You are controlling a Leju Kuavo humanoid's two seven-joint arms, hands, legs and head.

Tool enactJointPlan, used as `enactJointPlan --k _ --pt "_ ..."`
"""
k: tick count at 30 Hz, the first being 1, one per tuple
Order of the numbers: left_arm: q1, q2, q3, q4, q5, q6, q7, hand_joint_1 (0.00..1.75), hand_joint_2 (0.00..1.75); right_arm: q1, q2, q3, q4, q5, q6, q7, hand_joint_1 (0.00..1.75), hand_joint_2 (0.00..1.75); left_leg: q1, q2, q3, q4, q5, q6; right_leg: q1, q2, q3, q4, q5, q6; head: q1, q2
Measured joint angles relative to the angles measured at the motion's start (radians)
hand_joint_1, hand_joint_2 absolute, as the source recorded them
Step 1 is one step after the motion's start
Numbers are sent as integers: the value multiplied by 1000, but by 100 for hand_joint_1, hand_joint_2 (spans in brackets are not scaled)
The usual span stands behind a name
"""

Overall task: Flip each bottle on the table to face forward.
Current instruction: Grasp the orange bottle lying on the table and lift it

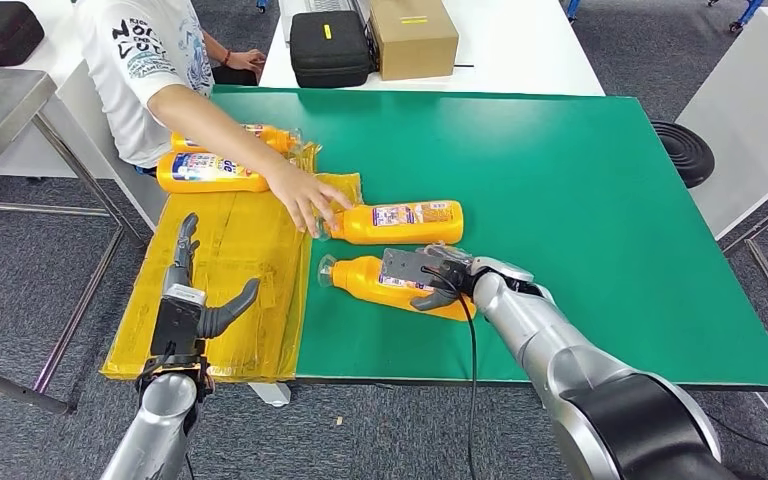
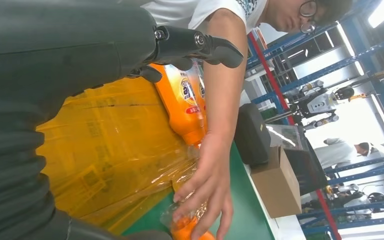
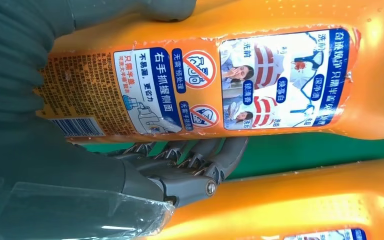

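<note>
While a green table (image 1: pixel 610 200) fills the scene, yellow plastic sheeting (image 1: pixel 220 290) covers its left end. Near the front edge, the right hand (image 1: pixel 438 277) grips an orange bottle (image 1: pixel 360 275) lying flat. A person's hand (image 1: pixel 305 200) touches a second bottle (image 1: pixel 405 222) just behind. The left hand (image 1: pixel 195 300) hovers, fingers apart, empty.

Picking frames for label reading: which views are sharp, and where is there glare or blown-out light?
Right wrist view: bottle label sharp, small highlights at the far end. Left wrist view: windows behind the person blown out, left hand dark. Head view: even light, labels small.
</note>
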Motion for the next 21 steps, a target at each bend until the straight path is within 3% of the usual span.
enactJointPlan --k 5,10,12,21 --pt "7 0 4 -3 2 0 -1 0 175 11 0 -1 -5 -18 -37 -45 175 175 0 0 0 0 0 0 0 0 0 0 0 0 0 0" --pt "42 0 18 -36 67 -26 -19 0 175 106 0 -39 -108 -161 -202 -358 175 175 0 0 -1 0 0 0 0 0 0 0 0 0 0 0" --pt "53 0 27 -49 121 -56 -20 0 175 154 5 -59 -182 -212 -232 -420 175 175 0 -1 -1 0 0 0 0 0 -1 0 -1 0 0 0" --pt "78 -2 66 -85 381 -235 30 0 175 312 22 -130 -451 -327 -264 -476 175 175 0 -1 -3 0 -1 -1 0 0 -2 0 -1 0 0 0"
